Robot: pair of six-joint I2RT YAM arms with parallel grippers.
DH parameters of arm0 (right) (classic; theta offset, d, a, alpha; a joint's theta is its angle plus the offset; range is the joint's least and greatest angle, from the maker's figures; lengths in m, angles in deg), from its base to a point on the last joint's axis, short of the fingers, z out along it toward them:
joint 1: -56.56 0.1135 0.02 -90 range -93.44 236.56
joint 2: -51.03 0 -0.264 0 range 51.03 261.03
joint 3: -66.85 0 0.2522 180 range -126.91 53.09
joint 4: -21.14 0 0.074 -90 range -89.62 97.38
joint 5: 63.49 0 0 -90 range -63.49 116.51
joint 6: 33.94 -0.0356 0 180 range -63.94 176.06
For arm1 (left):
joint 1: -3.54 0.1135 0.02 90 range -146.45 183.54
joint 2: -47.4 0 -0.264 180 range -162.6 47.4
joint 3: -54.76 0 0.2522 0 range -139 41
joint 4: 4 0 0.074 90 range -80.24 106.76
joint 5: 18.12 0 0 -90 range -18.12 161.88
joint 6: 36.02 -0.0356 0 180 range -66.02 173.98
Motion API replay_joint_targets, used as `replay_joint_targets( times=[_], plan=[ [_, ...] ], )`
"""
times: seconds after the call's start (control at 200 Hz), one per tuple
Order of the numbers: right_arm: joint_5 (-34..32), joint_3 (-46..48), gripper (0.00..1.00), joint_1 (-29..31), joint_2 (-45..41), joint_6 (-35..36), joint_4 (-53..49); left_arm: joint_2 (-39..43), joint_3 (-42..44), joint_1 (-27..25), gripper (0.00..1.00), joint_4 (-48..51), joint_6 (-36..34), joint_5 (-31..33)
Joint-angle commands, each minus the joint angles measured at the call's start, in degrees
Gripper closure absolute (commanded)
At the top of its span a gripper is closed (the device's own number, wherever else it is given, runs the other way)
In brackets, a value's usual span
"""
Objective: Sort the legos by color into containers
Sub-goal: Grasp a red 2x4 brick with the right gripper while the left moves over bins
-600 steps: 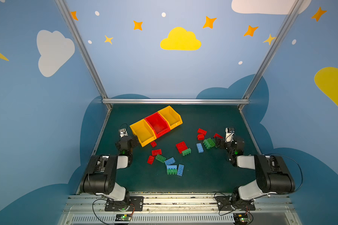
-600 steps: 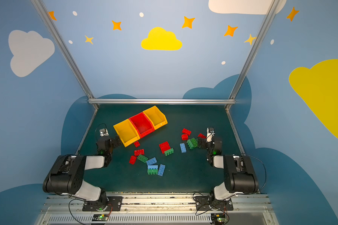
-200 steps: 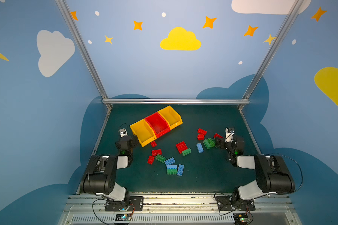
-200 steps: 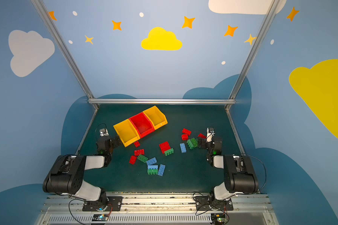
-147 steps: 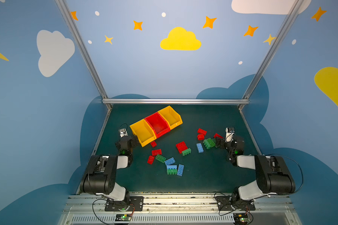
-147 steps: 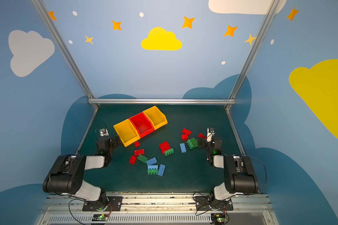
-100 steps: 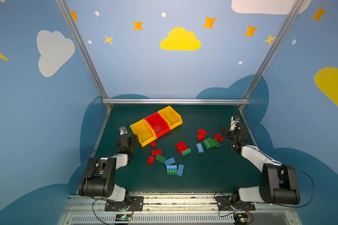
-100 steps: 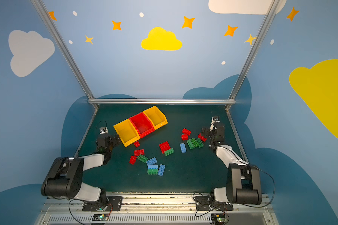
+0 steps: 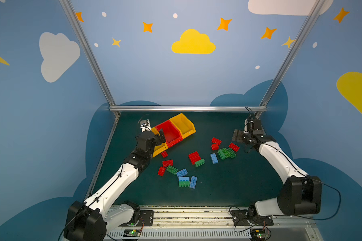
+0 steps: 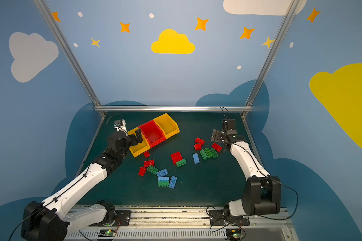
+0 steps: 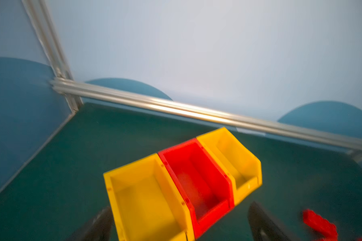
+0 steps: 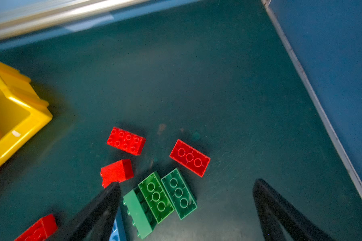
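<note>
The right gripper [image 12: 186,210], jaws spread and empty, is being carried out toward three green studded plastic bricks [image 12: 161,198] (red bricks [image 12: 125,140] just beside them). The left gripper [image 9: 160,136], spread and empty, is being brought up to the near yellow bin [image 9: 160,149] of the joined yellow-red-yellow plastic containers [image 9: 191,130]. Both arms being unfolded only now, sorting is being begun: every brick is lying on the dark green mat [image 9: 217,187].
</note>
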Motion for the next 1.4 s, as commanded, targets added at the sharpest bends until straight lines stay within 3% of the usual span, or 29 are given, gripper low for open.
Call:
replay_joint_targets(
  times=[0.0, 0.155, 0.475, 0.746, 1.036, 1.391],
  plan=[
    [3.5, -6.3, 0.06, 2.2, 5.4, -2.0, -9.7, -3.0, -4.6, -3.8, 0.0, 9.7, 5.4, 2.1],
    [5.1, -14.8, 0.06, 5.7, 13.0, -6.6, -16.1, -8.2, -10.1, -6.6, 0.0, 13.1, 6.6, -0.2],
    [7.0, -26.2, 0.05, 9.6, 24.2, -17.8, -22.9, -17.0, -16.1, -6.9, 0.0, 9.9, 4.6, -3.5],
    [3.4, -32.2, 0.05, 10.4, 31.6, -21.5, -27.0, -23.3, -20.9, -6.8, 0.0, 10.7, 3.2, -4.6],
    [5.7, -33.7, 0.05, 10.4, 35.1, -22.9, -27.6, -26.6, -22.5, -6.9, 0.0, 8.6, 2.6, -5.0],
    [5.3, -41.8, 0.05, 9.9, 42.5, -22.0, -30.8, -29.4, -26.6, -6.9, 0.0, 15.2, 5.1, -4.4]
  ],
)
